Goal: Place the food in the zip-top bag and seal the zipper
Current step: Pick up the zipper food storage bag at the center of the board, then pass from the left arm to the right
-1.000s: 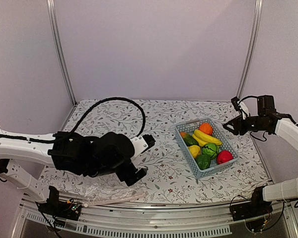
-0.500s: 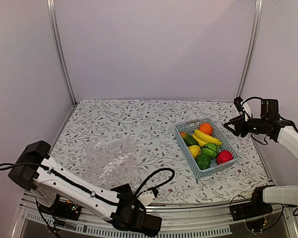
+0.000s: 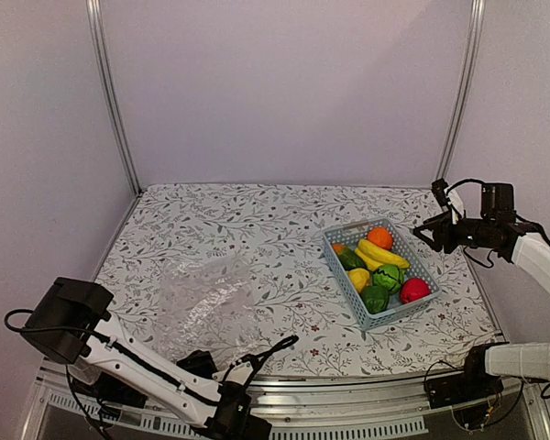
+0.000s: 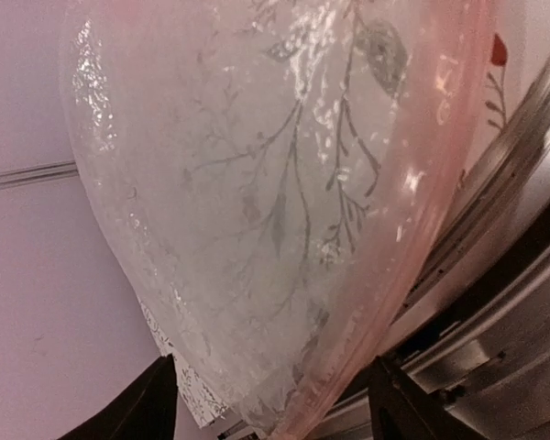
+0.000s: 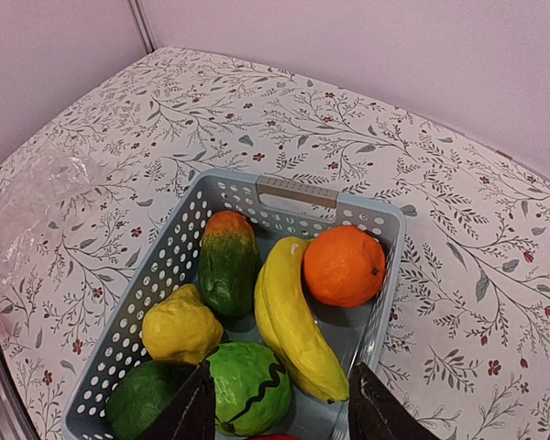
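The food lies in the light-blue basket [image 3: 344, 240]: orange [image 5: 344, 266], banana [image 5: 293, 321], lemon [image 5: 176, 325], watermelon [image 5: 247, 385], green-orange piece [image 5: 226, 261], green pepper [image 5: 137, 399] and red apple [image 3: 414, 290]. My right gripper [image 5: 284, 412] is open and empty above the basket's right side [image 3: 424, 231]. The clear zip-top bag [image 3: 206, 293] lies flat at the table's front left. In the left wrist view the bag [image 4: 257, 183] fills the frame, with its pink zipper [image 4: 422, 192] by the rail. My left gripper [image 4: 275, 412] is open, its fingers either side of the bag's lower edge.
The left arm [image 3: 137, 367] lies folded low along the table's front rail [image 4: 513, 302], with a cable loop [image 3: 275, 346] over the edge. The basket also shows in the right wrist view [image 5: 298, 191]. Frame posts [image 3: 110, 101] stand at the back corners.
The left arm swung from above the bag's place down to the front edge, uncovering the bag, then sank a little lower. The right gripper stayed almost still.
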Motion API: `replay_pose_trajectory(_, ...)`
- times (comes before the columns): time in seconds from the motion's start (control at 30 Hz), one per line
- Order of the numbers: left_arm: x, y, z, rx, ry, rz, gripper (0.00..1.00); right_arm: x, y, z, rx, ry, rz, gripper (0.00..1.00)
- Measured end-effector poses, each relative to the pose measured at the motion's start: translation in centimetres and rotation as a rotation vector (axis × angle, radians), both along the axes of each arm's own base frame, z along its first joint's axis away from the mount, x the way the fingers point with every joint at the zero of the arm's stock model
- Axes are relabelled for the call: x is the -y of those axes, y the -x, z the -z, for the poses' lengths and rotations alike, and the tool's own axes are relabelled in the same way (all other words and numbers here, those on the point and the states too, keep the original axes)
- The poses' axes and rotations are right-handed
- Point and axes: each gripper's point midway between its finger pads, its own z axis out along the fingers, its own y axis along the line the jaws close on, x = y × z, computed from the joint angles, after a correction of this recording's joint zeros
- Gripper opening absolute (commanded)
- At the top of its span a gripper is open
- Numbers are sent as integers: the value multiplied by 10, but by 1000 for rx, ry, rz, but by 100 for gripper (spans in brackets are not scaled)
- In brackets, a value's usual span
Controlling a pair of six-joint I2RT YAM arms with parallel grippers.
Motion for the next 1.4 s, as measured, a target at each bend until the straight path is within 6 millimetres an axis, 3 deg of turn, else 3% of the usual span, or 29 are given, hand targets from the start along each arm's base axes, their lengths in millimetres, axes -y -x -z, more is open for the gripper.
replay_pose_trajectory(0.17, -14, -2, 4, 8, -22, -22, 53, 0, 0, 0, 0, 0, 0, 48)
replay_pose_trajectory(0.37, -16, -6, -3, 30, 43, -60, 27, 0, 0, 1, -4, 0, 0, 48)
replay_pose_trajectory(0.4, -16, -7, -6, 31, 57, -66, 19, 0, -1, 2, -5, 0, 0, 48)
replay_pose_trajectory(0.43, -15, -9, -9, 30, 75, -71, 4, 0, -1, 2, -6, 0, 0, 48)
replay_pose_trajectory(0.47, -14, -11, -13, 29, 95, -79, 0, 0, -1, 2, -7, 0, 0, 48)
replay_pose_trajectory(0.63, -7, -29, -37, 24, 221, -122, 0, 0, -1, 2, -7, 0, 0, 48)
replay_pose_trajectory(0.8, 16, -56, -70, 27, 383, -153, 0, -1, 0, 2, -7, -3, -4, 48)
replay_pose_trajectory(1.0, 36, -112, -122, 49, 658, -204, 0, -10, 2, -13, 3, -36, -45, 54)
replay_pose_trajectory(1.1, 40, -148, -148, 81, 813, -238, 0, -36, -2, -42, 25, -65, -122, 59)
replay_pose_trajectory(1.13, 42, -159, -155, 92, 854, -246, 0, -54, -4, -67, 54, -81, -175, 60)
replay_pose_trajectory(1.17, 44, -168, -160, 99, 889, -250, 0, -67, -2, -63, 38, -82, -214, 60)
replay_pose_trajectory(1.3, 61, -199, -178, 123, 981, -245, 0, -137, 7, -87, 14, -93, -411, 60)
replay_pose_trajectory(1.4, 82, -218, -194, 143, 1043, -228, 0, -171, 13, -96, -3, -96, -492, 61)
